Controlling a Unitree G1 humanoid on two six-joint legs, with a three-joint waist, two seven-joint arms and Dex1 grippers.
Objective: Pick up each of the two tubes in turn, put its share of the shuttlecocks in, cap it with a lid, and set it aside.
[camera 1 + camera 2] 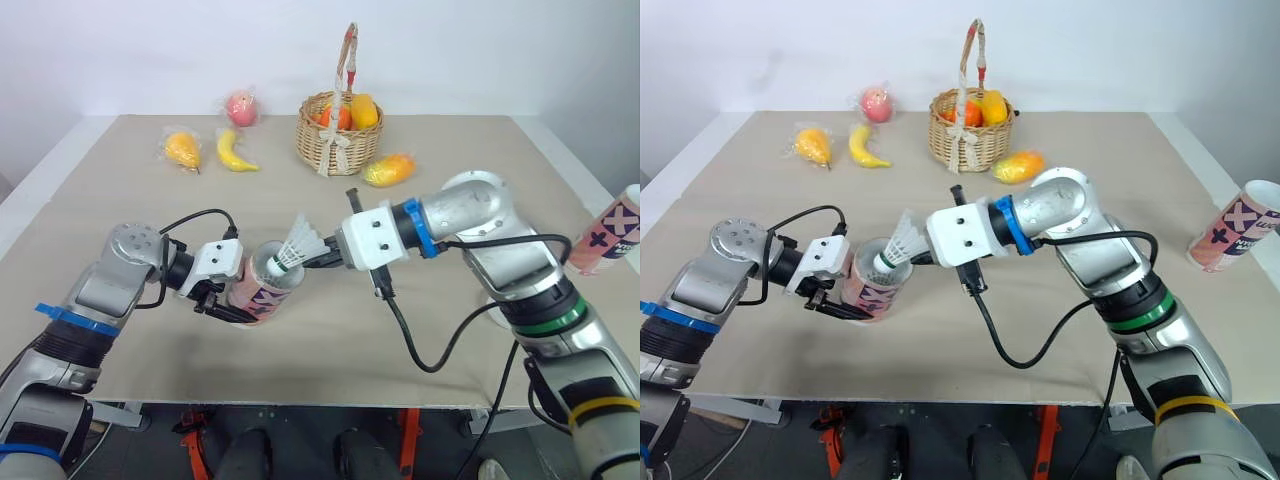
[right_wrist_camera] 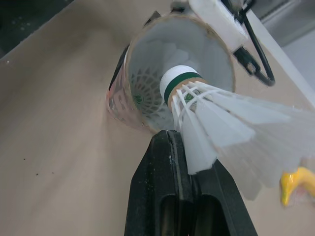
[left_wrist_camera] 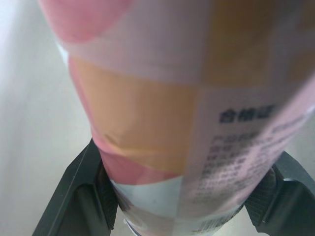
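My left gripper [image 1: 228,297] is shut on a pink patterned tube [image 1: 262,286], held tilted just above the table with its open mouth facing right. In the left wrist view the tube [image 3: 187,108] sits squeezed between the black fingers [image 3: 83,196]. My right gripper [image 1: 318,259] is shut on a white shuttlecock [image 1: 296,243] by its feather skirt. Its cork tip with a green band [image 2: 178,82] sits at the tube's mouth [image 2: 147,64], where another shuttlecock lies inside. A second tube [image 1: 610,233] stands at the table's right edge.
A wicker basket [image 1: 340,135] with fruit stands at the back centre. Wrapped fruit lies around it: a mango [image 1: 389,169], a banana [image 1: 235,150], a pear [image 1: 182,150] and a peach [image 1: 241,106]. A black cable [image 1: 430,340] hangs from my right arm.
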